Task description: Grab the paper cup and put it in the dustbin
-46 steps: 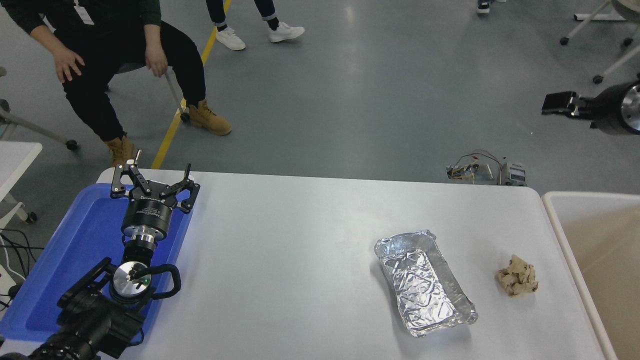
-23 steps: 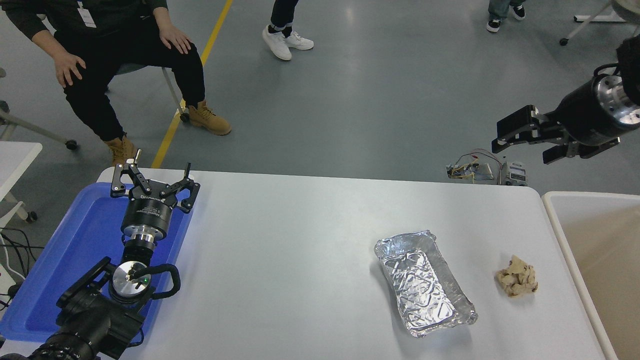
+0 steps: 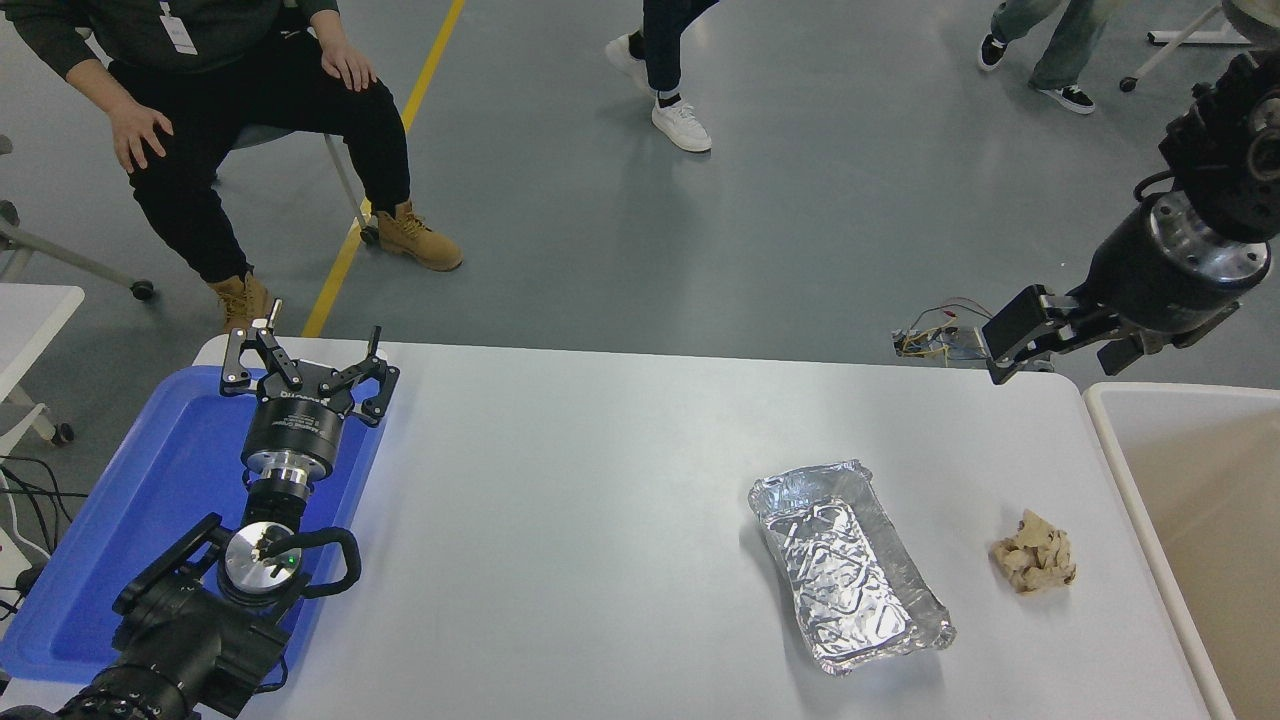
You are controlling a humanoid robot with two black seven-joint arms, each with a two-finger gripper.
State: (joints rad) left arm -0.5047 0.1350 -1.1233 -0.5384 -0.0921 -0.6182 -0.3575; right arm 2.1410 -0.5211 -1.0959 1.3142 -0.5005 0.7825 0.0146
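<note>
No paper cup shows in the head view; it is hidden or out of view. The dustbin [image 3: 1180, 390], with a thick white rim and a beige inside, stands off the table's right end. My right gripper [image 3: 1055, 362] hangs in the air above the table's far right corner, just left of the dustbin's far corner, with its jaws apart and nothing between them. My left gripper [image 3: 305, 352] is parked open over the blue tray [image 3: 150, 500] at the lower left.
A silver foil tray [image 3: 845, 565] lies right of the table's middle. A crumpled tan paper wad [image 3: 1035, 552] lies between it and the dustbin. A person sits at the far left; others walk on the floor beyond. Loose wiring [image 3: 950, 340] lies behind the table's far edge.
My right arm has swung down and to the left from the upper right edge toward the table's far right corner. The people beyond the table have shifted. The left arm has not moved.
</note>
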